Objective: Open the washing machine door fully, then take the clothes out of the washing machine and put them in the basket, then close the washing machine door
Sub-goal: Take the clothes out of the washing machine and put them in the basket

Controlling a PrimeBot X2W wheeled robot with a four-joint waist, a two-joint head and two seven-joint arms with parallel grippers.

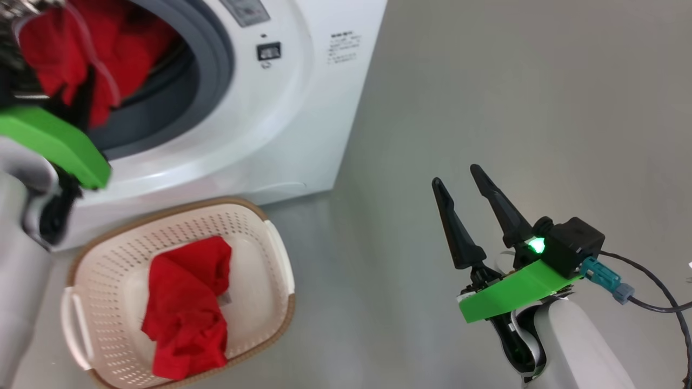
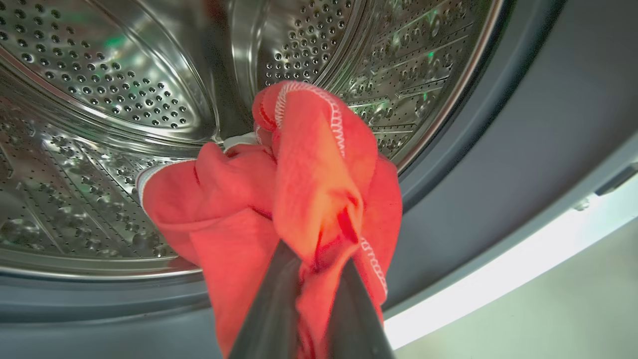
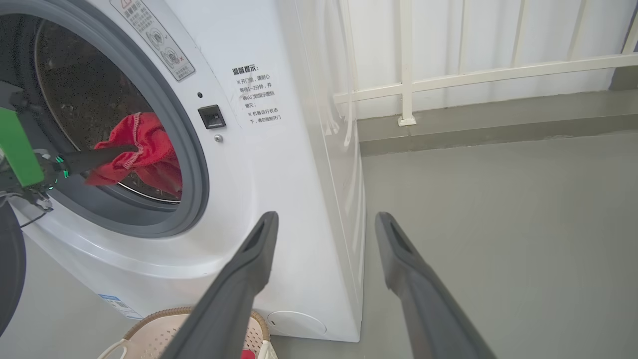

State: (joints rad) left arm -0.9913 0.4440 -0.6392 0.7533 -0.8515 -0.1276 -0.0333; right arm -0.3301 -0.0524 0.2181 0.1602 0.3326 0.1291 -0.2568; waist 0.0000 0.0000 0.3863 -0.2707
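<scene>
The white washing machine (image 1: 281, 119) stands with its mouth uncovered, and the dark edge of the washing machine door (image 3: 10, 269) shows swung aside at the left. My left gripper (image 2: 314, 279) is shut on a red garment of the clothes (image 2: 309, 189), which hangs bunched at the drum mouth over the grey gasket (image 2: 498, 164). The same garment (image 3: 142, 149) hangs from the left fingers (image 3: 94, 157) in the right wrist view. The cream basket (image 1: 108, 254) sits on the floor below the mouth with another red garment (image 1: 186, 302) in it. My right gripper (image 1: 459, 175) hovers open and empty, to the right of the machine.
The steel perforated drum (image 2: 99, 75) lies behind the held garment. Grey floor (image 1: 486, 81) spreads to the right of the washer. A white railing (image 3: 473, 75) and a low step run along the far wall. A cable (image 1: 659, 302) trails from the right wrist.
</scene>
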